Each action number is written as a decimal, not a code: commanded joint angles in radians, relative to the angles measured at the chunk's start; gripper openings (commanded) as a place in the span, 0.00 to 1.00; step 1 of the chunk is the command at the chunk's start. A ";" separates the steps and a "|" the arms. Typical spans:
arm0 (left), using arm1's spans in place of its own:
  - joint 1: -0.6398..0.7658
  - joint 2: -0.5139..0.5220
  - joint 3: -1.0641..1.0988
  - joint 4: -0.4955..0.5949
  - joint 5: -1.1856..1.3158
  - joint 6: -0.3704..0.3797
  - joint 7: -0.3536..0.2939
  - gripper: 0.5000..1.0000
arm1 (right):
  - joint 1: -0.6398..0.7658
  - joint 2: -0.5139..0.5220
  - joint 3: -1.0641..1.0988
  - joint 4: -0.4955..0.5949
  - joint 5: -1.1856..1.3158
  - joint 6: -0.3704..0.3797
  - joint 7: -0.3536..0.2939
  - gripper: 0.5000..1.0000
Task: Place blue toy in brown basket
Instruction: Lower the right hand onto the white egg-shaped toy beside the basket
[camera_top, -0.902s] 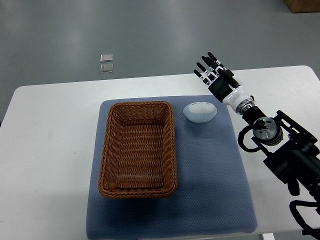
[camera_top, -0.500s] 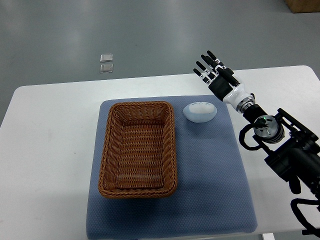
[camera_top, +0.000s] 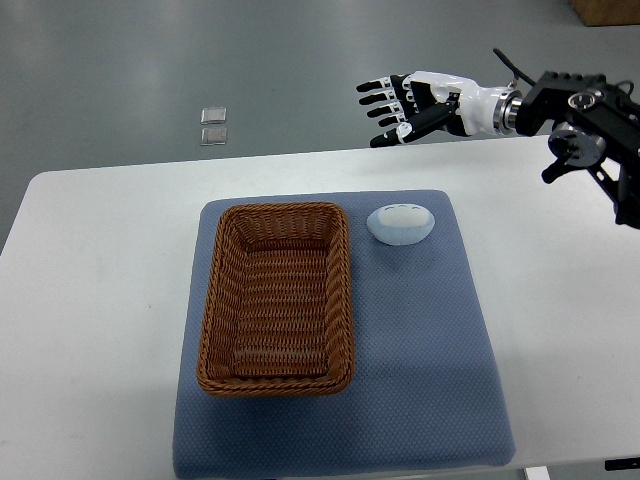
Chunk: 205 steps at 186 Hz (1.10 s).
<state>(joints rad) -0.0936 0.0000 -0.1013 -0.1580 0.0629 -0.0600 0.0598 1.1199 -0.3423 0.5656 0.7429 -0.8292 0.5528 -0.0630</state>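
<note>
Right hand (camera_top: 420, 105), fingers (camera_top: 378, 98) spreading wide and holding nothing, is pointing toward nine o'clock beyond the far edge of the white table (camera_top: 90, 270); its arm is entering from the picture's right edge at about two o'clock. Blue toy (camera_top: 400, 223), a pale rounded piece, is lying on the blue mat (camera_top: 420, 360) at roughly six o'clock from the hand and well apart from it, just beside the far right corner of the brown basket (camera_top: 275, 297) without clearly touching it. The basket is sitting on the left half of the mat, its long side running from twelve to six o'clock, its inside holding nothing. The right half of the mat is lying open below the toy. Bare table is showing on both sides of the mat. Two small clear squares (camera_top: 212, 125) are lying on the grey floor at eleven o'clock.
</note>
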 joint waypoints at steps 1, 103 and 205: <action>0.000 0.000 0.000 0.000 0.000 0.000 0.000 1.00 | 0.123 -0.030 -0.177 0.036 -0.148 0.041 -0.063 0.82; 0.000 0.000 0.000 0.000 0.000 0.000 0.002 1.00 | 0.275 -0.027 -0.500 0.150 -0.085 0.027 -0.262 0.82; 0.000 0.000 0.000 0.000 0.000 0.000 0.002 1.00 | 0.090 0.046 -0.498 0.141 -0.136 -0.197 -0.219 0.82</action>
<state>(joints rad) -0.0936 0.0000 -0.1012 -0.1579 0.0629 -0.0596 0.0611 1.2340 -0.3005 0.0691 0.8866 -0.9425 0.3856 -0.2902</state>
